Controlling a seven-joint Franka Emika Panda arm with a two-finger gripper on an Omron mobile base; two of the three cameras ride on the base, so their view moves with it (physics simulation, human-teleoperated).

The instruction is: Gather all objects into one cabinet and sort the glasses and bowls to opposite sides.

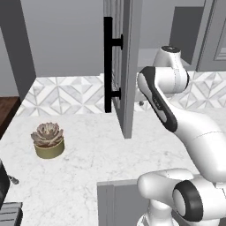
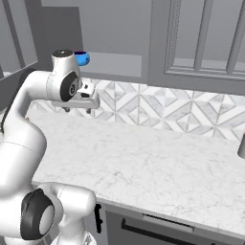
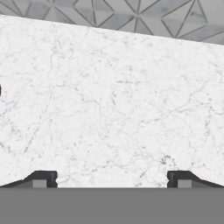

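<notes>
We are holding our gripper (image 3: 112,178) wide open and empty over marble counter (image 3: 109,100), eyeing a glossy blue bowl (image 2: 83,58) (likely light, slippery; grip its rim).

One small bright-blue bowl (image 2: 82,58) sits high behind the arm, seemingly on a shelf; partly hidden.

Kitchen: marble counter (image 2: 158,158), tiled backsplash (image 2: 158,107), cabinets (image 2: 201,43).

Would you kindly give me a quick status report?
Gripper open, empty, above bare marble counter. One blue bowl behind arm, in open cabinet. Nothing in the way.
</notes>
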